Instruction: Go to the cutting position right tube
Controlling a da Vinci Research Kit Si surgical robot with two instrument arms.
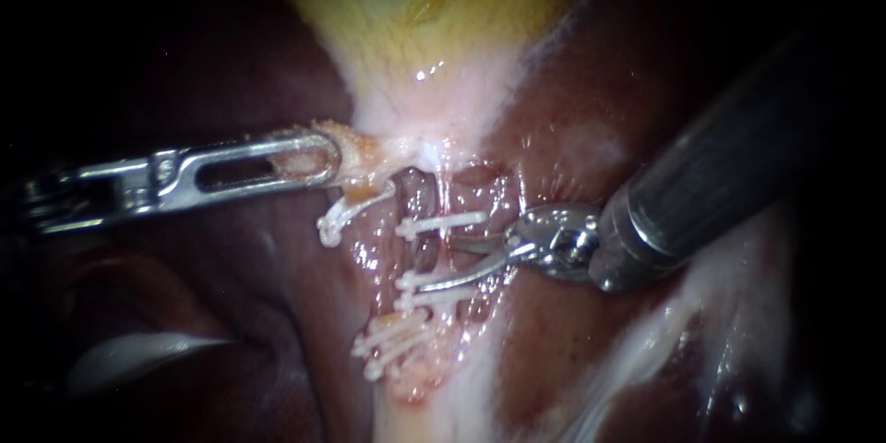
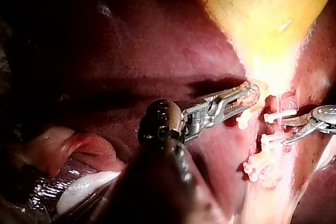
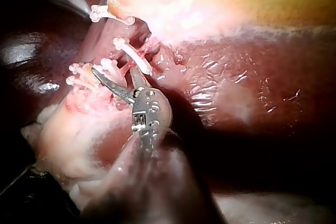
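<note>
Right instrument's end effector [image 1: 454,263] open among clips [image 1: 443,223], blade tips half hidden; left end effector [image 1: 309,159] tight on gallbladder [image 1: 415,28].

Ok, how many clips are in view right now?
6. The left clip sits beside the left instrument gripping the gallbladder; the top clip above the right instrument's open jaws; a middle pair by the lower jaw; a lowest pair. Bunched ones may hide more.

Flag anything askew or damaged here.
One clip below the left instrument hangs slanted on a loose end; the clips by the right instrument lie straight across the tube.
</note>
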